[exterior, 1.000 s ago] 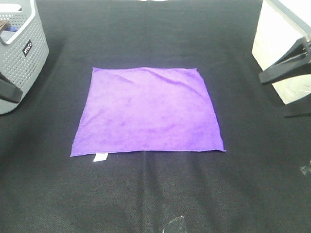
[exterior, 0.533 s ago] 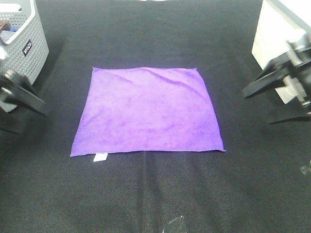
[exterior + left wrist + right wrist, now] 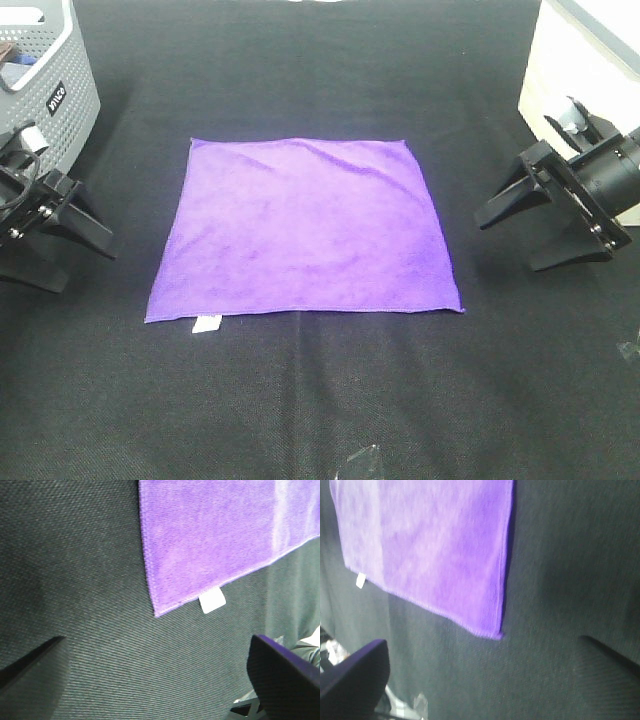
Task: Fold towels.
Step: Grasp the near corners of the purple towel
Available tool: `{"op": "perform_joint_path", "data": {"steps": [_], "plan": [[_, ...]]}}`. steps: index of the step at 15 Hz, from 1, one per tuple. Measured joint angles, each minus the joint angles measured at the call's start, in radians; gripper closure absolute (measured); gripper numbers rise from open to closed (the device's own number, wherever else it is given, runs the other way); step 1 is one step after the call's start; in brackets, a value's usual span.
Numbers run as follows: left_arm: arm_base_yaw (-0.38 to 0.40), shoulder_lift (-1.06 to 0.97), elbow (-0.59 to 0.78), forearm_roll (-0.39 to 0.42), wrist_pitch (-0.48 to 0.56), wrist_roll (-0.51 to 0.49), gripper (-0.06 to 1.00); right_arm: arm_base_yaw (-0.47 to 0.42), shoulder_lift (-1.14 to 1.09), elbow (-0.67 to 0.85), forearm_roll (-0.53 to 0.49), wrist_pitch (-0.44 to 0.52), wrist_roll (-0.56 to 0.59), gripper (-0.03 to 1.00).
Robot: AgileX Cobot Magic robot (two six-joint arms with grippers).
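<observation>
- Brings the left gripper [image 3: 88, 272] in from the left edge of the tabletop [image 3: 320, 410], forward of the grey basket [image 3: 45, 110] at the far-left corner. Barely in view a second ago, now low and near the left side of the purple towel [image 3: 305, 230], though apart from it.
- Keeps its jaws spread wide and empty, aimed toward the towel's near-left corner with the small white tag [image 3: 211, 601].
- Leaves the towel flat and unfolded at the middle of the tabletop, unshifted over the last second.
- Brings the right gripper [image 3: 505, 245] in from the right edge, away from the white box [image 3: 575, 70] at the far-right corner. Likewise released and holding nothing, near the towel's right side without touching.
- Sets up, by the look of it, a two-armed pinch on the towel's near corners.
- Begins no fold yet, so leaves the whole task still to do.
</observation>
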Motion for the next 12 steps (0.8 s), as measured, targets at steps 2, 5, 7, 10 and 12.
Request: {"op": "perform_joint_path", "data": {"steps": [2, 5, 7, 10, 12], "plan": [[0.0, 0.0, 0.0, 0.0, -0.017, 0.003, 0.06, 0.0, 0.0, 0.0, 0.039, -0.024, -0.039, 0.03], [-0.003, 0.029, -0.017, -0.008, -0.037, 0.003, 0.06, 0.0, 0.004, 0.0, 0.063, -0.064, -0.072, 0.03], [-0.018, 0.063, -0.031, -0.011, -0.041, 0.003, 0.06, 0.0, 0.04, 0.0, 0.07, -0.067, -0.072, 0.03], [-0.04, 0.107, -0.039, -0.011, -0.041, 0.004, 0.07, 0.0, 0.113, -0.001, 0.086, -0.066, -0.1, 0.04], [-0.045, 0.117, -0.046, -0.016, -0.037, 0.004, 0.07, 0.0, 0.121, -0.001, 0.096, -0.063, -0.108, 0.04]]}}
